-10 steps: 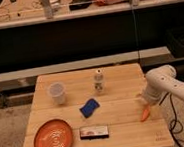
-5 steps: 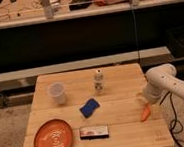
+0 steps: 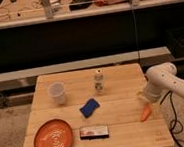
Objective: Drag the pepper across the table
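The pepper (image 3: 146, 113) is a small orange-red tapered thing lying on the right side of the light wooden table (image 3: 128, 134), near its right edge. My white arm reaches in from the right, and its gripper (image 3: 144, 99) hangs just above and behind the pepper's upper end, close to it. Whether the gripper touches or holds the pepper cannot be made out.
A round orange plate (image 3: 53, 138) sits at the front left. A clear cup (image 3: 57, 93) stands at the back left, a small white bottle (image 3: 99, 81) at the back middle. A blue sponge (image 3: 89, 107) and a flat dark packet (image 3: 94, 132) lie mid-table. Cables hang off the right edge.
The arm and gripper have shifted only slightly. The pepper stays near the right edge in about the same place.
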`<state>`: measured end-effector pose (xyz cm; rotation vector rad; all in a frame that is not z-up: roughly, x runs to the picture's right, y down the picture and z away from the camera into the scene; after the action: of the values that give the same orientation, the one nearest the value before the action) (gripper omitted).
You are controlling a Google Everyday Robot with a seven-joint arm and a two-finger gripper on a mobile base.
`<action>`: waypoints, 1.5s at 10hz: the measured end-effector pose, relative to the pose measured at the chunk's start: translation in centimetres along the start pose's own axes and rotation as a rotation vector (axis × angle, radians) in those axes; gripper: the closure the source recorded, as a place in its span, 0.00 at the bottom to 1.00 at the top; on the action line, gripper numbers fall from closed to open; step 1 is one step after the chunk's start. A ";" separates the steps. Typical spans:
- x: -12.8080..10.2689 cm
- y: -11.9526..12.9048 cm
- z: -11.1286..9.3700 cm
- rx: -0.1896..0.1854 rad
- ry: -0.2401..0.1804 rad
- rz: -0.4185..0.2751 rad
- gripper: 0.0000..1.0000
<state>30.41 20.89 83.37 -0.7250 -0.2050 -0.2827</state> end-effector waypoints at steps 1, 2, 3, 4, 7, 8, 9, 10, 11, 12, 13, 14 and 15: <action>0.2 0.0 0.0 0.000 -0.001 0.000 0.20; 0.3 0.0 0.0 -0.001 -0.001 -0.004 0.20; 0.2 -0.2 0.0 -0.002 -0.002 -0.011 0.20; 0.2 -0.3 0.1 -0.003 -0.002 -0.016 0.20; 0.5 -0.3 0.1 -0.004 -0.004 -0.029 0.20; 0.7 -0.3 0.1 -0.004 -0.004 -0.031 0.20; 0.7 -0.3 0.1 -0.003 -0.004 -0.033 0.20; 0.7 -0.4 0.1 -0.004 -0.004 -0.038 0.20; 0.7 -0.4 0.1 -0.004 -0.003 -0.040 0.20; 0.7 -0.4 0.2 -0.004 -0.004 -0.043 0.20; 0.7 -0.6 0.3 -0.002 -0.005 -0.053 0.20; 0.7 -0.6 0.3 -0.002 -0.006 -0.058 0.20; 0.8 -0.6 0.3 -0.003 -0.006 -0.061 0.20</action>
<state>30.98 20.50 84.18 -0.7237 -0.2324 -0.3389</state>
